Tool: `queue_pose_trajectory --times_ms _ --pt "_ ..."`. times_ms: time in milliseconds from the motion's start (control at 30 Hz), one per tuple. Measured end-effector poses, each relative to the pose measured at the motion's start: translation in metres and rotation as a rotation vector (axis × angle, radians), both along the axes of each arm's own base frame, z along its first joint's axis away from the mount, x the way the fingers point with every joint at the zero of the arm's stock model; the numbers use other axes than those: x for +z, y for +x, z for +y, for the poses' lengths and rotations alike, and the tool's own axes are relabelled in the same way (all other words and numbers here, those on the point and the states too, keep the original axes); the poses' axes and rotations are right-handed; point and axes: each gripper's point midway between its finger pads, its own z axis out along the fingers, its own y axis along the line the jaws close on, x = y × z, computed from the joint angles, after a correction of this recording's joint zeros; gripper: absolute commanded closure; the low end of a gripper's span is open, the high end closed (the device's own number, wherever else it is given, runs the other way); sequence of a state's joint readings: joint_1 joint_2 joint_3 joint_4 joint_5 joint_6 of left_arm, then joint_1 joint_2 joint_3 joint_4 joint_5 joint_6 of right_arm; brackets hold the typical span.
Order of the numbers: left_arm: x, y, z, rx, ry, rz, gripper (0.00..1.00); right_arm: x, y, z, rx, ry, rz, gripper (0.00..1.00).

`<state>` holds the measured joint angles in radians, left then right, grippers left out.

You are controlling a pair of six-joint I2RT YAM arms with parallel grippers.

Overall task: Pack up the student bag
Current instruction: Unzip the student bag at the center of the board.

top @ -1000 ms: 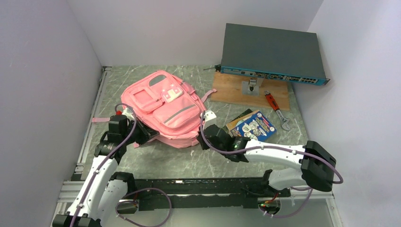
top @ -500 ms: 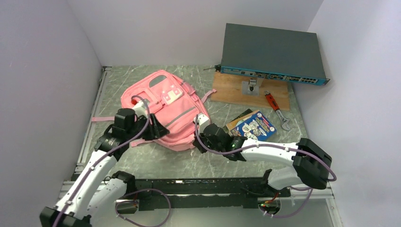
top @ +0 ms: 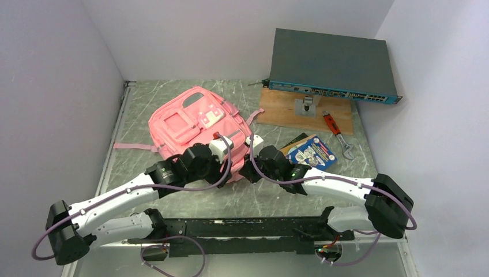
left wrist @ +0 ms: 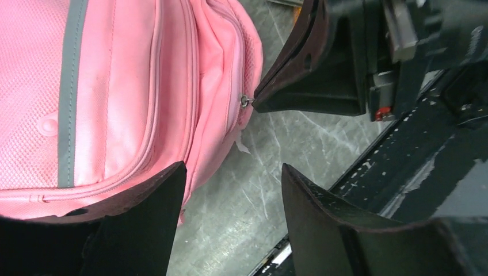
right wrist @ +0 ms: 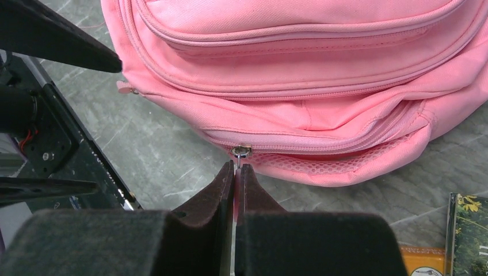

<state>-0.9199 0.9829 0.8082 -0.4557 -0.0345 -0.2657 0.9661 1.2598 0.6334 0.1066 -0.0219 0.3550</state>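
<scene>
Grey marbled table (top: 190, 199) carries everything in front of you. The largest soft thing on it is the student bag (top: 190, 118): pink woven fabric, lying flat with its front up, its pockets trimmed in grey and its lowest side panel in a fine mesh. It sits left of centre, its near edge towards the arms.

At the far right a dark grey metal network switch (top: 331, 60) with a blue front stands tilted, resting on a bare wooden board (top: 282, 109). Nearer you lie a glossy blue-covered book (top: 311, 153) and, beside it, a red-handled wrench (top: 336, 131).

Your left hand (left wrist: 233, 172) stands with its dark, matt fingers well apart and nothing between them. It hovers at the bag's near edge, one finger over the pink fabric and the other over bare table. Whether it touches the fabric, you cannot tell.

Your right hand (right wrist: 236, 168) has its jaws pressed together, pinching the small metal zipper pull (right wrist: 241, 151) at the bag's near right corner. The bag lies just beyond those fingertips, and the two hands are close together along that same edge.
</scene>
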Motion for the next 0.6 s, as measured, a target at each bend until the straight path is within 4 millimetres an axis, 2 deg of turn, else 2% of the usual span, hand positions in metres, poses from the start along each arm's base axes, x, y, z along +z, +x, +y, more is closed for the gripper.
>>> queue_pose_trajectory --times_ms 200,433,467,500,600 --pt "-0.029 0.009 0.001 0.018 0.081 -0.062 0.36 0.000 -0.001 -0.001 0.007 0.011 0.017 1.00" --pt "-0.068 0.027 0.003 0.063 0.225 -0.051 0.48 0.000 -0.002 0.000 0.015 0.015 0.022 1.00" --pt "-0.069 0.028 0.003 0.065 0.231 -0.051 0.51 0.000 -0.002 0.000 0.015 0.015 0.022 1.00" --pt "-0.070 0.029 0.004 0.068 0.235 -0.052 0.59 0.000 -0.002 0.000 0.015 0.015 0.022 1.00" --pt "-0.069 0.029 0.002 0.071 0.229 -0.055 0.87 0.000 -0.002 0.000 0.015 0.017 0.020 1.00"
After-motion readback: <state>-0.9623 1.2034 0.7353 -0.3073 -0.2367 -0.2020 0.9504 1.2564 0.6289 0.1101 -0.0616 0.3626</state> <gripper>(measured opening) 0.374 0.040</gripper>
